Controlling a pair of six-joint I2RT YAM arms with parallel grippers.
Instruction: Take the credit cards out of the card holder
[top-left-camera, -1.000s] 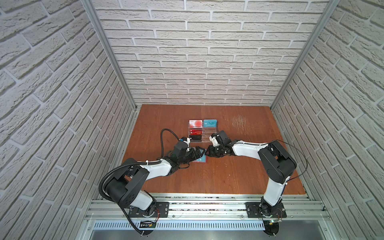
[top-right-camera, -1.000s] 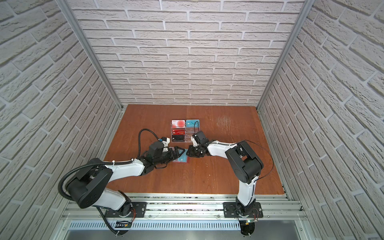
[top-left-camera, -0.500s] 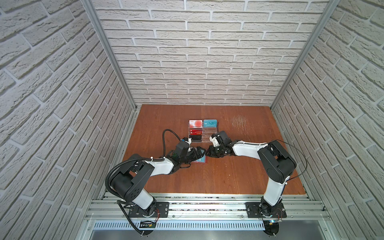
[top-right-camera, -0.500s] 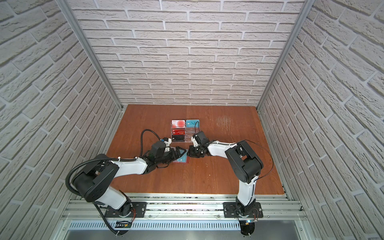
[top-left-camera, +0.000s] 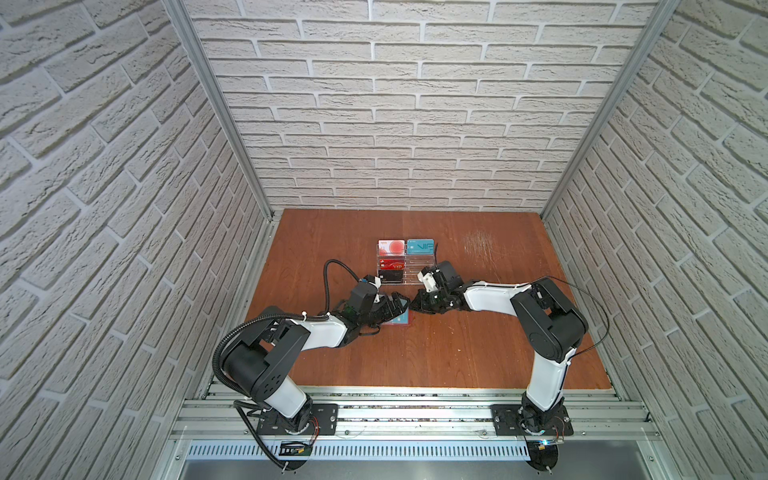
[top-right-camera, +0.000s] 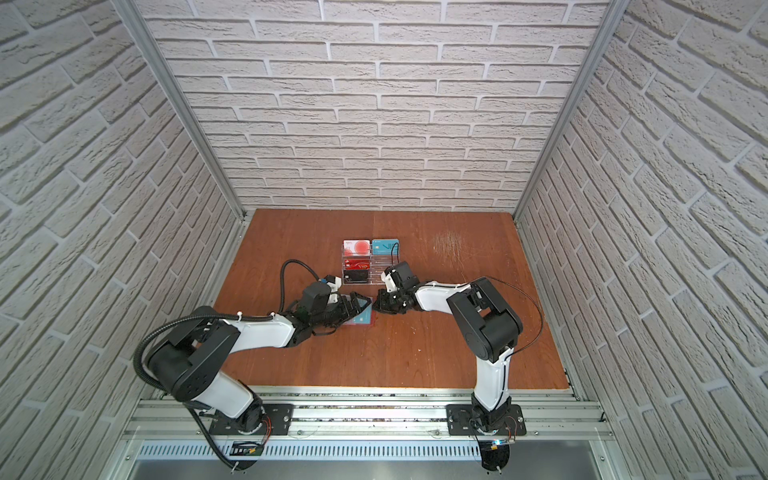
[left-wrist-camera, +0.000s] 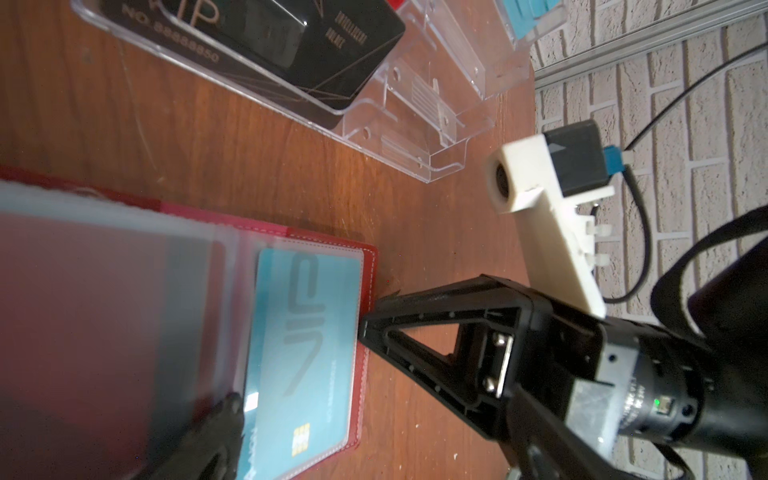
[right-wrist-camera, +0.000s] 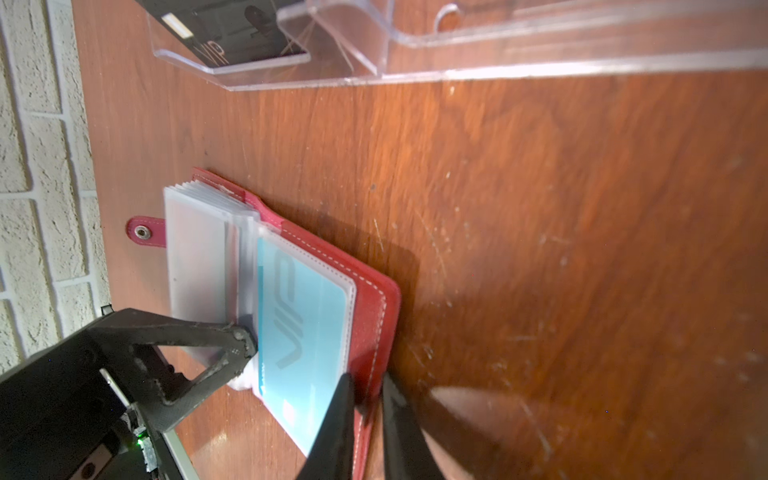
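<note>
The red card holder (right-wrist-camera: 374, 299) lies open on the wooden table, in front of the stand in both top views (top-left-camera: 402, 320) (top-right-camera: 365, 321). A teal "VIP" credit card (right-wrist-camera: 303, 324) (left-wrist-camera: 307, 332) sits inside its top clear sleeve. My right gripper (right-wrist-camera: 370, 415) (top-left-camera: 417, 305) has closed on the holder's outer edge, one finger over the sleeve and one outside the red cover. My left gripper (top-left-camera: 392, 308) is open. One of its fingertips (right-wrist-camera: 239, 336) presses the stacked sleeves down near the spine. The red snap tab (right-wrist-camera: 143, 232) lies flat on the far side.
A clear acrylic tiered stand (top-left-camera: 405, 266) (left-wrist-camera: 415, 124) stands just behind the holder with several cards in it, among them a black one (left-wrist-camera: 291, 41). Brick walls close in the table on three sides. A metal rail runs along the front.
My right gripper's jaws have narrowed onto the holder's edge. The left arm's elbow has shifted a little, while its gripper stays open on the sleeves.
</note>
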